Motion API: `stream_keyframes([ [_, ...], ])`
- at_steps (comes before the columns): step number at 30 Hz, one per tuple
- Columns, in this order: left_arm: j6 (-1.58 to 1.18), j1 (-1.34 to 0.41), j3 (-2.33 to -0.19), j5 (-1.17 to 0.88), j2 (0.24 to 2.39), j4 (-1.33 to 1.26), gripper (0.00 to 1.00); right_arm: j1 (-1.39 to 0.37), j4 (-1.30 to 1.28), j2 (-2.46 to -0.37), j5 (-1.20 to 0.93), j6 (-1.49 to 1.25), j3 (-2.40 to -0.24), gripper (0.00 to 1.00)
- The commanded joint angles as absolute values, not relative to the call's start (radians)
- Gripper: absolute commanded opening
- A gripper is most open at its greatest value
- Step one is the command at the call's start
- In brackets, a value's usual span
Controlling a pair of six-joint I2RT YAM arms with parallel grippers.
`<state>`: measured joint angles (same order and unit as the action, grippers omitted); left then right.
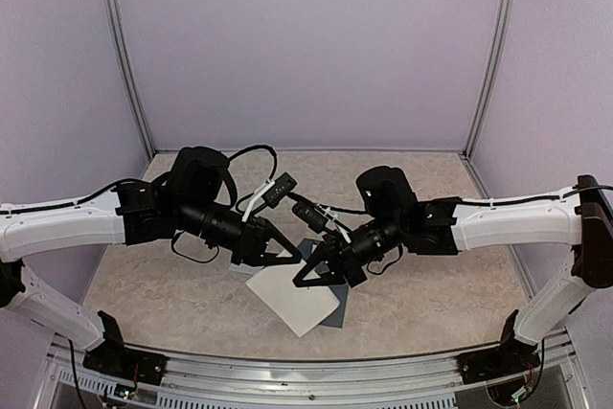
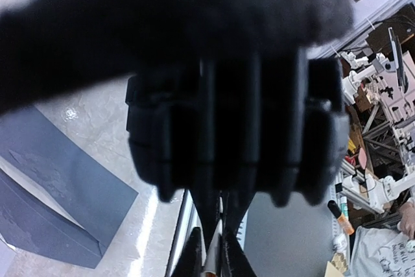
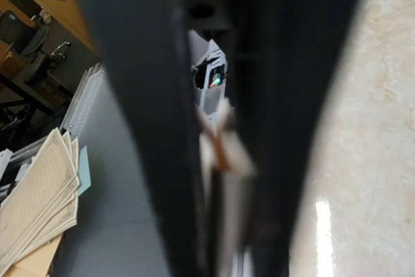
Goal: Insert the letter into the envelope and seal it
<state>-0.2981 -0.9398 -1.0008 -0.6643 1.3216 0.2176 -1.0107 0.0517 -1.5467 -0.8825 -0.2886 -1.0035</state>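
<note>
Over the middle of the table my two grippers meet tip to tip. A thin white strip [image 2: 217, 251] with an orange mark is pinched between the fingers of my left gripper [image 2: 220, 238] [image 1: 293, 258]. My right gripper [image 3: 224, 225] [image 1: 305, 278] is shut on the same white strip [image 3: 227, 154]. This strip is the white letter [image 1: 287, 302] seen edge-on, held up above the table. From above it partly hides the dark blue-grey envelope [image 1: 332, 311], whose open flap shows in the left wrist view [image 2: 58, 186]. Only the envelope lies loose, touched by neither gripper.
The marbled tabletop [image 1: 172, 284] is walled in lilac on three sides, with metal posts [image 1: 124, 55] at the back corners. A metal rail [image 1: 316, 375] runs along the near edge. Black cables [image 1: 251, 155] loop over both wrists.
</note>
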Motion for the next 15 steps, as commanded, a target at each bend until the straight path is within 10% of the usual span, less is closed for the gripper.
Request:
stream_keyframes([
  [1,-0.263,-0.94,-1.024,-0.629,1.326,0.253,0.01,-1.019,0.027,-1.544,-0.885,-0.272,-1.022,0.0],
  [7,-0.243,-0.917,-1.004,-0.654,1.312,0.25,0.0,-1.017,0.022,-1.522,-0.893,-0.285,-0.994,0.01],
  [11,-0.236,-0.917,-0.998,-0.69,1.305,0.244,0.0,-1.011,0.077,-1.485,-0.908,-0.33,-0.945,0.21],
  [15,-0.23,-0.917,-0.994,-0.698,1.299,0.247,0.0,-1.003,0.115,-1.46,-0.92,-0.359,-0.903,0.01],
])
